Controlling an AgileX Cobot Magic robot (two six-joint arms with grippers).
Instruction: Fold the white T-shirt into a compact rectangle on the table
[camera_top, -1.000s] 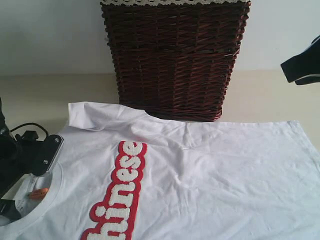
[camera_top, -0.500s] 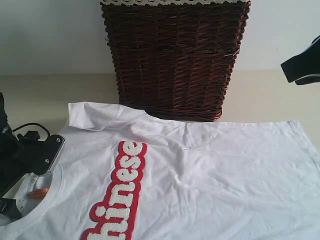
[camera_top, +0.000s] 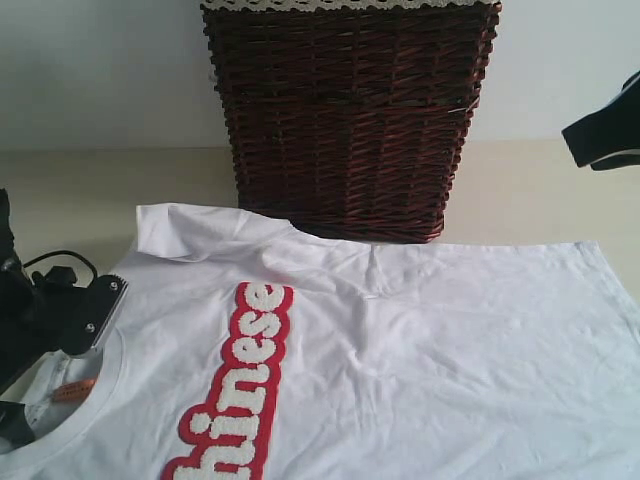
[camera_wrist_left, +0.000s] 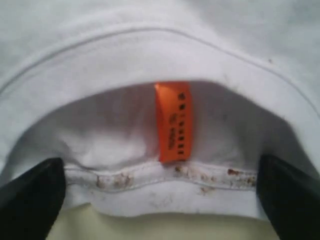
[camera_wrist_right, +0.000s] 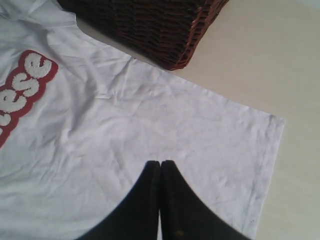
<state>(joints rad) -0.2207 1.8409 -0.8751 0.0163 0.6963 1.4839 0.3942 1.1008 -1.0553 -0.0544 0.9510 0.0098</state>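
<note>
The white T-shirt (camera_top: 400, 340) lies spread flat on the table (camera_top: 90, 190), with its red-outlined lettering (camera_top: 240, 390) running toward the front. Its ribbed neck (camera_wrist_left: 150, 55) is at the front left, and an orange tag (camera_wrist_left: 173, 122) shows inside it. My left gripper (camera_wrist_left: 160, 167) is open and low at the neck. Its dark fingers (camera_wrist_left: 30, 200) stand wide on either side of the collar's near rim, holding nothing. In the exterior view it is the black body at the left edge (camera_top: 60, 315). My right gripper (camera_wrist_right: 160, 165) is shut and empty. It hangs above the shirt near the hem corner, raised at the right (camera_top: 600, 135).
A dark wicker basket (camera_top: 345, 120) with lace trim stands at the back, right behind the shirt's far edge. A folded sleeve (camera_top: 185, 232) lies at the back left. Bare table (camera_wrist_right: 280, 60) shows beyond the hem on the right.
The left gripper has shifted slightly lower and toward the left edge, uncovering a little more of the neck opening. The right arm and the shirt have not moved.
</note>
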